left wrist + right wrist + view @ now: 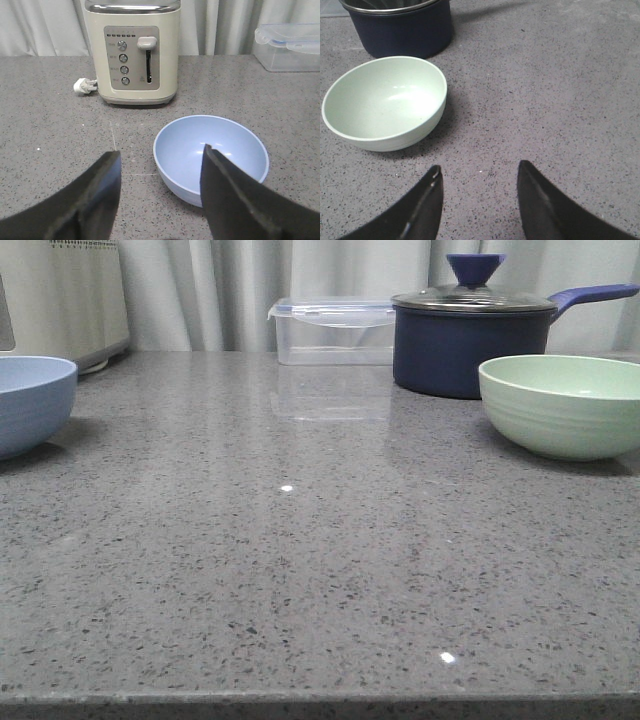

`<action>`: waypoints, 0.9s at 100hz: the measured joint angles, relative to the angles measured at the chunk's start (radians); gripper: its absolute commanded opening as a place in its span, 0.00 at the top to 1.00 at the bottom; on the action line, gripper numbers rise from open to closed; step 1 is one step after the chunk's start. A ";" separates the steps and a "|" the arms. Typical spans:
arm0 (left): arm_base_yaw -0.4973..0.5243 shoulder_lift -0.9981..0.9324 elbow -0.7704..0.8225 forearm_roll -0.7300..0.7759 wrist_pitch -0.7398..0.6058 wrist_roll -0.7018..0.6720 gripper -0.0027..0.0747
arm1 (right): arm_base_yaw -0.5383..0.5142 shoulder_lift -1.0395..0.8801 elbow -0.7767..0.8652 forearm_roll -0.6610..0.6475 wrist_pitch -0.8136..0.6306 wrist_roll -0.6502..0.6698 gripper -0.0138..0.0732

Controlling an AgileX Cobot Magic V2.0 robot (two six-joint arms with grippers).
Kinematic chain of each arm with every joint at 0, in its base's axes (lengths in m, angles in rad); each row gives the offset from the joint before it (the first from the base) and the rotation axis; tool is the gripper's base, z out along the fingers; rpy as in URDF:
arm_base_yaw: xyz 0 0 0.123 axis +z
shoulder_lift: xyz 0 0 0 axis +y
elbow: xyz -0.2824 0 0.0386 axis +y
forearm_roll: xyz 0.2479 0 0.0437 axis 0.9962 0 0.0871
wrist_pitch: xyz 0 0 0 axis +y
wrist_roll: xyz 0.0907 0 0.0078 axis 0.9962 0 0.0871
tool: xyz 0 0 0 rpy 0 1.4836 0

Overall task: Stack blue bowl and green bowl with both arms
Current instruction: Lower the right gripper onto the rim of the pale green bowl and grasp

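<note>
Both hands, left hand (160,175) and right hand (479,177), hover spread above the bench (300,570), blue bowl (32,400) and green bowl (562,403) well apart.

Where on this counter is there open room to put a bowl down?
The widest bare patch is the middle of the counter, between the blue bowl at the left edge and the green bowl on the right. The back is crowded: toaster, clear box and saucepan line it.

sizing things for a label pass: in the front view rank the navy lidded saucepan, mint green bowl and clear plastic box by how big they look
1. navy lidded saucepan
2. pale mint-green matte bowl, nearer the camera, so the order with the saucepan is unsure
3. clear plastic lidded box, farthest back
</note>
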 measured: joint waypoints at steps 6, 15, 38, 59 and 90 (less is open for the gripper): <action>0.000 0.000 0.000 -0.001 0.000 0.000 0.49 | 0.000 0.000 0.004 0.004 0.000 0.000 0.42; 0.000 0.002 0.000 -0.001 -0.004 0.000 0.49 | 0.000 0.018 -0.011 0.012 0.000 0.000 0.42; 0.000 0.005 0.000 -0.004 -0.006 0.000 0.49 | 0.000 0.205 -0.177 0.043 0.051 0.000 0.42; 0.000 0.005 0.000 -0.004 -0.006 0.000 0.49 | 0.000 0.461 -0.389 0.112 0.189 -0.002 0.42; 0.000 0.005 0.000 -0.004 -0.006 0.000 0.49 | 0.000 0.806 -0.644 0.130 0.326 -0.004 0.42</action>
